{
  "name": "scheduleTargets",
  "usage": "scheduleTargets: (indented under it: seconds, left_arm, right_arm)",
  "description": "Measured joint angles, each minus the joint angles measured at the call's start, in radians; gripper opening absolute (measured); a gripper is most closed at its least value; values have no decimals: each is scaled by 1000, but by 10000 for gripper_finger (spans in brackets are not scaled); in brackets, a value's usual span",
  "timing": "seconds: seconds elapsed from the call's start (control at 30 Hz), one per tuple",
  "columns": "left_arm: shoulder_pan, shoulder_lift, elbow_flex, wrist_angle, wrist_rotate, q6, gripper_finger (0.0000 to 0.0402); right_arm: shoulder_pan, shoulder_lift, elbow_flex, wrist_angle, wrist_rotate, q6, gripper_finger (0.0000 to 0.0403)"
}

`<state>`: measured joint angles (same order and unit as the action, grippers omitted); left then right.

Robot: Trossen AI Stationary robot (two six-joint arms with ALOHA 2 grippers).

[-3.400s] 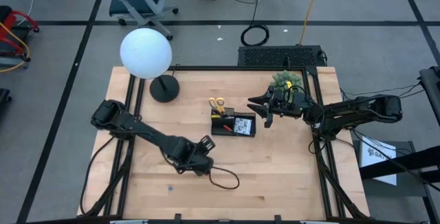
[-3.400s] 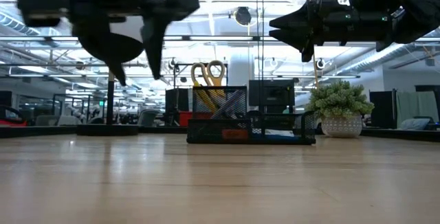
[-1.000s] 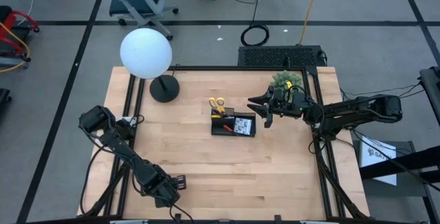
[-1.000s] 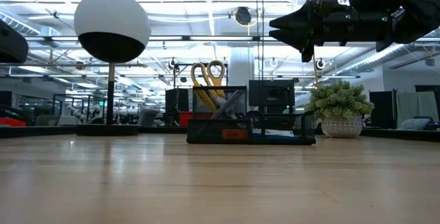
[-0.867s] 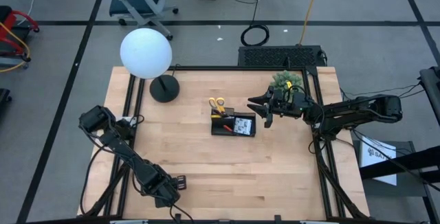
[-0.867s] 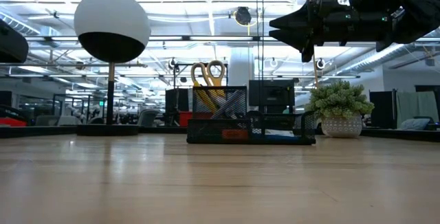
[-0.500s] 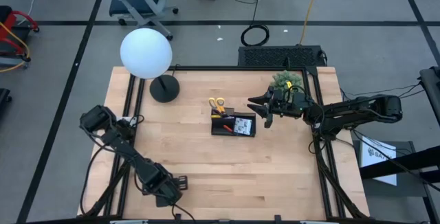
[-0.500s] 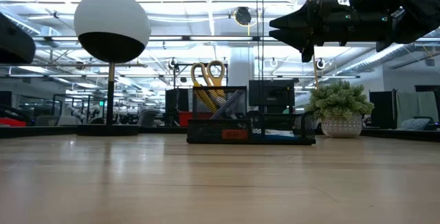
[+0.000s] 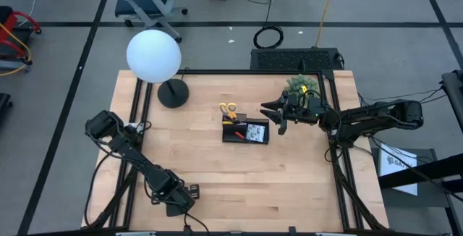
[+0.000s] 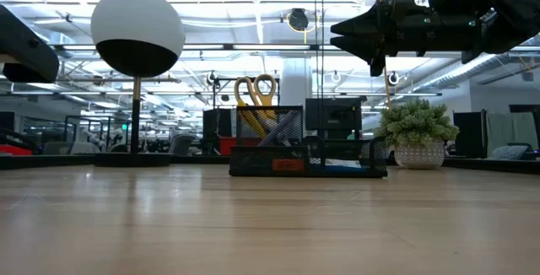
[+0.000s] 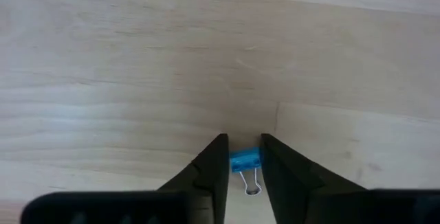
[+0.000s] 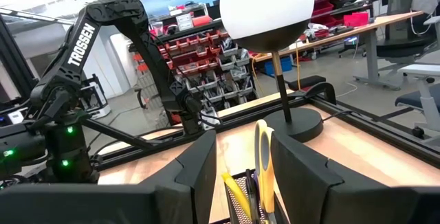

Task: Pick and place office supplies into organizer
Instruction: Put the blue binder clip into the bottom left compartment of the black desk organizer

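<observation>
The black mesh organizer (image 9: 246,131) (image 10: 308,154) stands mid-table. Yellow-handled scissors (image 9: 228,109) (image 10: 256,89) (image 12: 262,157) stand upright in its taller back compartment. A red piece (image 9: 237,133) and other small items lie in its lower tray. My left gripper (image 9: 192,191) (image 11: 243,157) is low at the table's near left, shut on a small blue binder clip (image 11: 245,160). My right gripper (image 9: 271,111) (image 10: 354,35) hovers open above the organizer's right end, touching nothing. My left gripper pinches the binder clip's blue body (image 11: 245,162) between its two fingers (image 11: 214,165), coming from above and pointing down. The clip's wire handle (image 11: 253,185) sticks out back between the fingers. Whether the clip rests on the wood or is lifted, I cannot tell.
A white globe lamp (image 9: 153,55) (image 10: 137,32) on a round black base (image 9: 173,93) stands at the far left. A green spiky plant (image 9: 300,85) (image 10: 415,127) sits beside my right gripper. Bare wood lies between the organizer and the near edge.
My left arm has moved toward the table's near left and its gripper has come down; the gripper has left the low view, where only an edge of the arm still shows. My right arm has kept still.
</observation>
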<state>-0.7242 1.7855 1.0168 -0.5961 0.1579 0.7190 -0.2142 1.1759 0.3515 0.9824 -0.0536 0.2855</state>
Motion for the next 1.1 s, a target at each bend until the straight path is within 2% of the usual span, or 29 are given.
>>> scheduleTargets:
  seconds: [0.23,0.8,1.1]
  left_arm:
    - [0,0,0,0,-1,1,71]
    - [-2,0,0,9,-25,-11,68]
    - [0,2,19,16,-109,-8,67]
  right_arm:
    - [0,0,0,0,0,0,130]
    - [0,0,0,0,0,0,130]
    - [0,0,0,0,0,0,130]
